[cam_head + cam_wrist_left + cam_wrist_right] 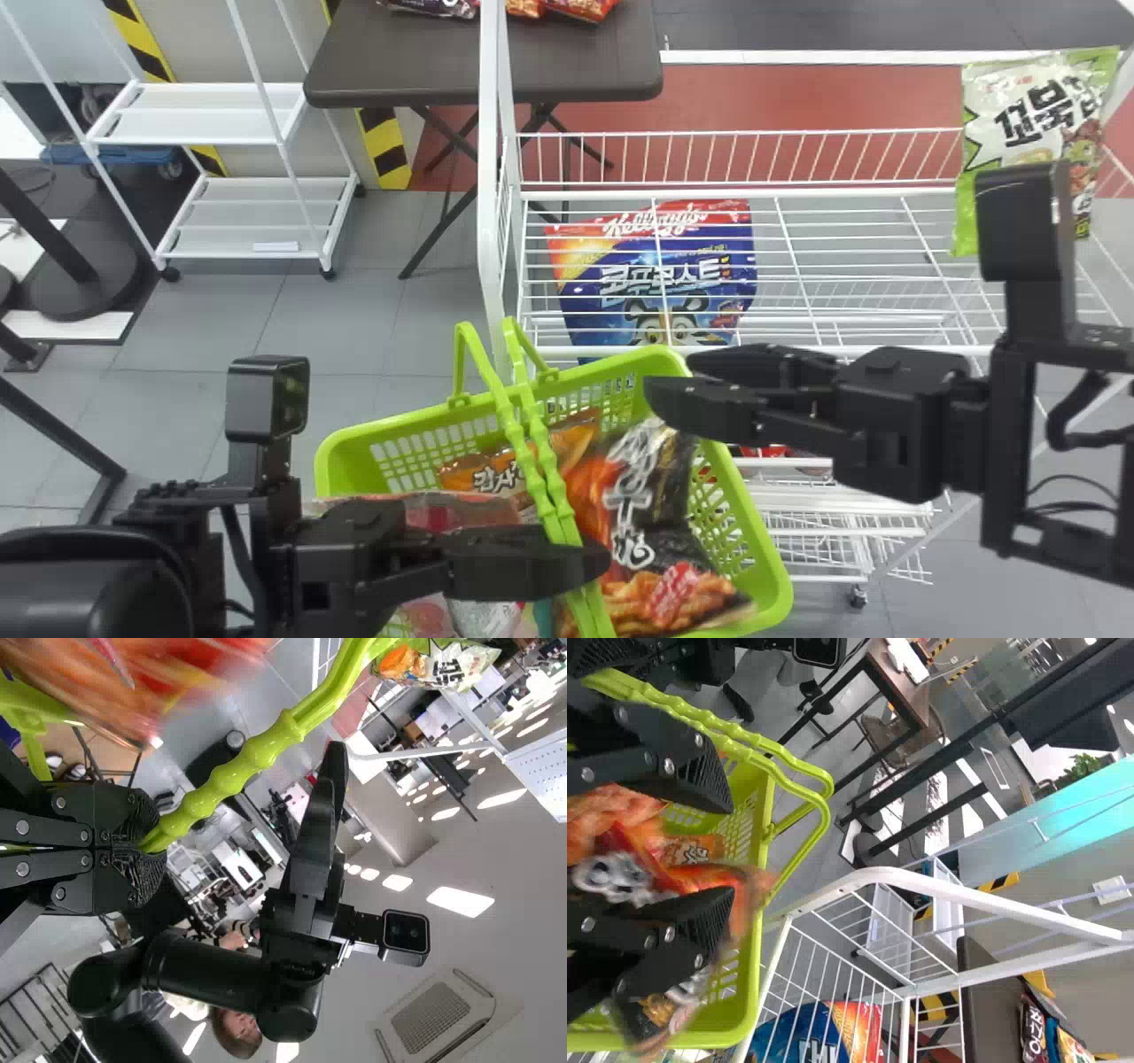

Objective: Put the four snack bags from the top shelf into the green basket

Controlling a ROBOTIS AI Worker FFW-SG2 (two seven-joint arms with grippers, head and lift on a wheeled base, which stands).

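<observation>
"While the white wire rack [490, 177] stands at right, what else is big?"

"A dark table [399, 62], far off beyond it, and then the green basket [780, 589], near, in front of the rack."

"Any bags?"

"A blue cereal bag [656, 283] sits in the rack, beneath the top shelf's wires. Up on that shelf, at the right, is a green-and-white bag [1028, 124]."

"And in the basket?"

"A red-and-black bag [633, 523] on the right side, partly blurred, an orange bag [487, 470] toward the far side, and a pale red bag [461, 509] at left."

"The grippers?"

"The right gripper [671, 374] is over the basket's far right corner, fingers apart, right above the red-and-black bag. Whether they touch, I can't tell. The left gripper [594, 558], over the near part, is clamped on the basket's handles [257, 757]."
</observation>
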